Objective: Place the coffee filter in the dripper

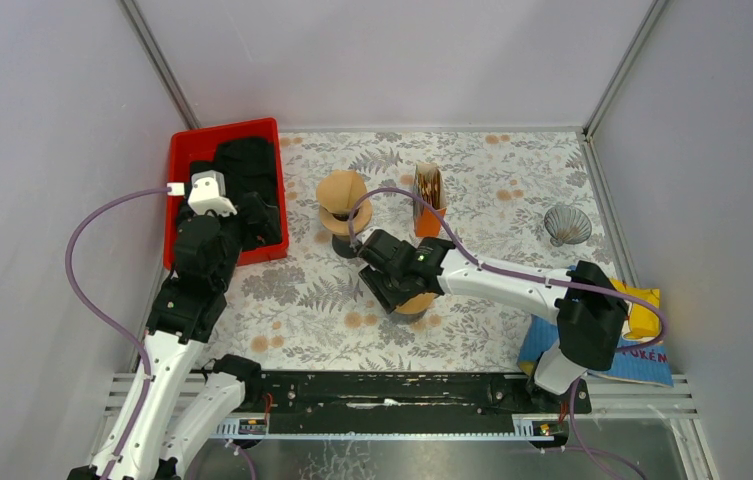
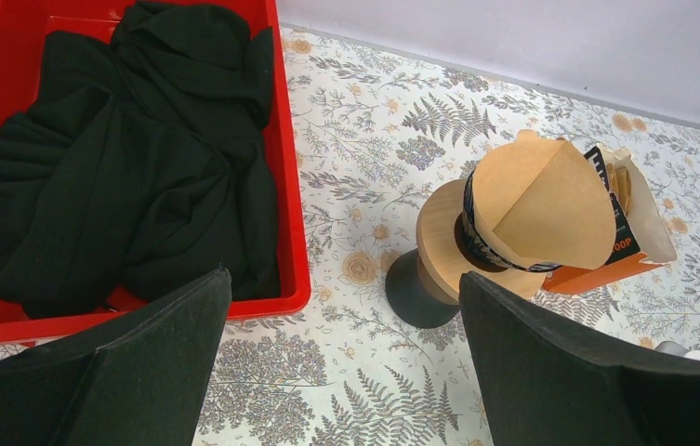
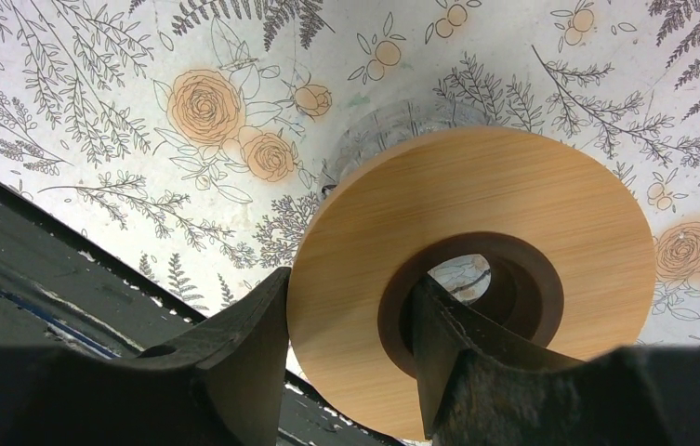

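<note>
Low in the right wrist view, the wooden dripper ring was clamped partway-closed by the right gripper; the left gripper was held wide open, empty.

White-and-black arms, purple cables, green light

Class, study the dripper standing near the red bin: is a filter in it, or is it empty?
In: a brown paper filter sits in the dripper, rising above its rim.

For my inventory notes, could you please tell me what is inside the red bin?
Crumpled black cloth fills the red bin; anything beneath the cloth is hidden.
</note>
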Motion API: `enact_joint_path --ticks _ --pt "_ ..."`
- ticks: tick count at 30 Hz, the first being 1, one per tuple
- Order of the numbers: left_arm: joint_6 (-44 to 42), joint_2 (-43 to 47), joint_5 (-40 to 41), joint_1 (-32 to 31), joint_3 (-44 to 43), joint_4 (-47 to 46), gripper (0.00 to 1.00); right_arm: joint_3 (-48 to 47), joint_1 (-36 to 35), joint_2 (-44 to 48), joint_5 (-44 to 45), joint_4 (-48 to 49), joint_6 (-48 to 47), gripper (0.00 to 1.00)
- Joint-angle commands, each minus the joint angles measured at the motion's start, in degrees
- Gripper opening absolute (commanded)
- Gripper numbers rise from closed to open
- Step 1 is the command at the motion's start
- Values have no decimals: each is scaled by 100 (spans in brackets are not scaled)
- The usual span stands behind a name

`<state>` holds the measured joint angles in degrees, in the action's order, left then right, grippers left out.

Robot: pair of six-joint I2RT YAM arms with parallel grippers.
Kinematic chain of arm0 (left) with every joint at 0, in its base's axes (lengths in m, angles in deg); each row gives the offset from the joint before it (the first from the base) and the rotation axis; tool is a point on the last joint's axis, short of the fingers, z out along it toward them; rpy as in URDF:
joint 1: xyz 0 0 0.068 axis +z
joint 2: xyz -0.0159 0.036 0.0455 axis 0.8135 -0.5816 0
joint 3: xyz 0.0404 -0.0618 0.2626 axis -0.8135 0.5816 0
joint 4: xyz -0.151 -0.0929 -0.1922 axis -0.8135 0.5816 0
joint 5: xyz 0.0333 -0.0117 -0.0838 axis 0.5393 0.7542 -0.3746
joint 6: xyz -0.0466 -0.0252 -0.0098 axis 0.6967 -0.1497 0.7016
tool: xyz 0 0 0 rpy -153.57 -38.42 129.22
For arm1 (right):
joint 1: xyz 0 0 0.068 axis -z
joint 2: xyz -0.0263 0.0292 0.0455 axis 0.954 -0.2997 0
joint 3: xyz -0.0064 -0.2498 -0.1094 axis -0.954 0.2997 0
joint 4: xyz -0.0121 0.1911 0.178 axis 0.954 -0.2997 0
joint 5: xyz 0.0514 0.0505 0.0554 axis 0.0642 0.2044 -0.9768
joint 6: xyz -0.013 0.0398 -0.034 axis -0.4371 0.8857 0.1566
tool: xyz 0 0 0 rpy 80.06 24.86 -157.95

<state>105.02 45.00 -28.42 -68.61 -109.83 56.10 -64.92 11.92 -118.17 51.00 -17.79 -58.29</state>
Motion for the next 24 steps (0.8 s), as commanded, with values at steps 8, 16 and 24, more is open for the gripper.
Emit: enact_joint_path --ticks 8,16,24 --pt "40 86 -95 70 64 -305 100 -285 -97 16 -20 168 21 54" --pt "41 92 -127 83 65 -305 100 -379 -136 31 41 143 -13 55" --pt "50 104 -146 104 82 -305 100 -572 -204 -63 149 31 -92 55"
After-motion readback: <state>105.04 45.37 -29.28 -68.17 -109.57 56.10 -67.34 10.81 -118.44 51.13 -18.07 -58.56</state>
